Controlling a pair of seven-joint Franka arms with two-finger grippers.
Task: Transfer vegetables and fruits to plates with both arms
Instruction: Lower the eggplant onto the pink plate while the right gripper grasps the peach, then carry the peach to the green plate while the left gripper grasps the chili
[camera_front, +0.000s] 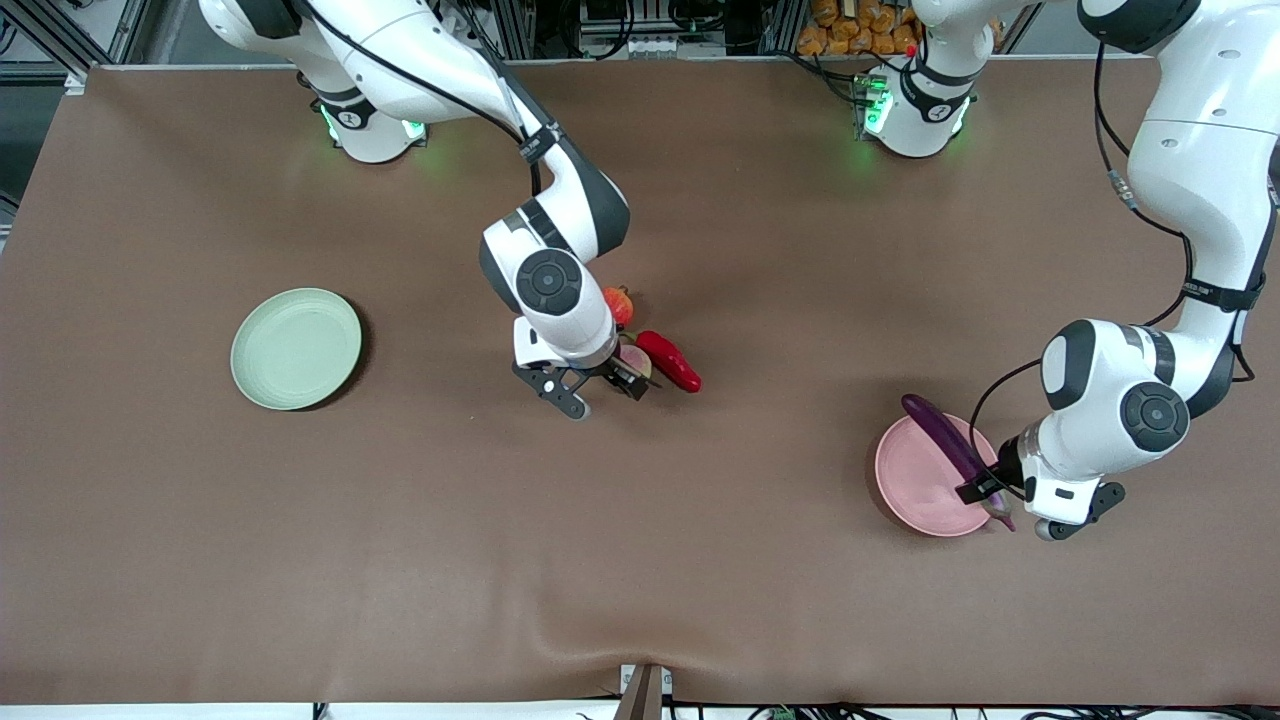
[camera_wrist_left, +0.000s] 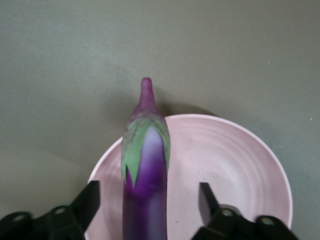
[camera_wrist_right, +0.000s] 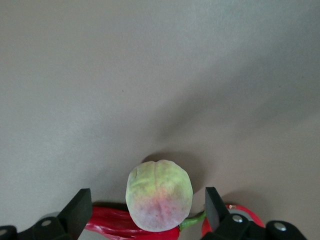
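Observation:
The purple eggplant (camera_front: 945, 440) lies across the pale pink plate (camera_front: 915, 480) at the left arm's end of the table, both ends past the rim. My left gripper (camera_front: 992, 500) is open around its stem end, with gaps on both sides of the eggplant (camera_wrist_left: 145, 165) over the pink plate (camera_wrist_left: 235, 165). My right gripper (camera_front: 600, 388) is open around the peach (camera_wrist_right: 159, 195) at mid table. The red chili (camera_front: 670, 361) lies beside the peach (camera_front: 636, 357). The pomegranate (camera_front: 619, 303) sits just farther from the camera. The pale green plate (camera_front: 296, 348) is empty at the right arm's end.
In the right wrist view the chili (camera_wrist_right: 115, 225) lies under the peach's edge, and the pomegranate (camera_wrist_right: 247, 215) shows by one finger. The brown table cloth (camera_front: 700, 560) has a small bump at the near edge.

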